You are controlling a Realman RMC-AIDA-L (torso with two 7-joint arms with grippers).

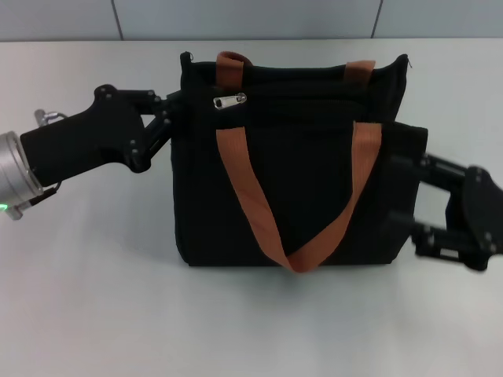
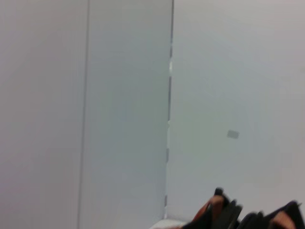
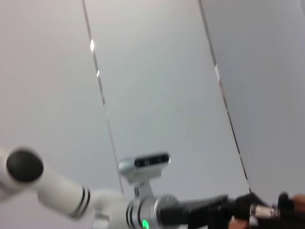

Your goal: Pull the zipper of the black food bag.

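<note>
Head view: bag with a gripper at either side, zipper pull at the left end

The black food bag is seen standing upright on the white tabletop, one orange-brown strap handle hanging down its front. The zipper pull lies near the bag's upper left corner. The left gripper is pressed against the bag's left upper edge, just beside the pull; whether its jaws are closed on fabric cannot be told. The right gripper is moving at the bag's right side, its jaws spread wide with the bag's edge between them.

For the pull to be made well, the tab should be pinched squarely and drawn straight along the track toward the right, while the opposite end is held firm so the fabric is not bunched.

The jaw tips of both grippers are hidden against the black fabric. Only slivers of the bag are caught by the wrist views; the track itself is hard to trace.
</note>
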